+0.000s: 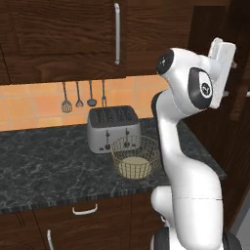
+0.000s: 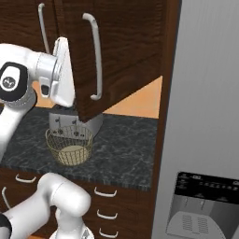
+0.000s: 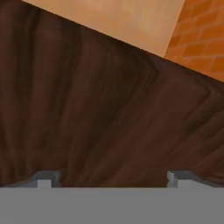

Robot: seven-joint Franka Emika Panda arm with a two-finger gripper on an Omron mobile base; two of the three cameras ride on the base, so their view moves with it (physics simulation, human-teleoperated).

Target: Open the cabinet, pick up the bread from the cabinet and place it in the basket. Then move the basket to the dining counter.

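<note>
The cabinet (image 2: 126, 51) hangs on the wall above the black table (image 1: 44, 161), and I see its right door swung partly out in the right base view. The long silver handle (image 2: 95, 56) on that door runs vertically, so its long axis is up and down. My hand (image 3: 113, 178) sits just left of that door at handle height, its small tips spread wide apart with nothing between them, facing dark wood grain at close range. I judge the handle lies to the hand's right, so the coming move turns on sliding that way. The bread I cannot make out; presumably it is inside. The basket (image 1: 135, 157) stands on the table just in front of the toaster (image 1: 113, 128), below the hand. I can read no writing anywhere.
</note>
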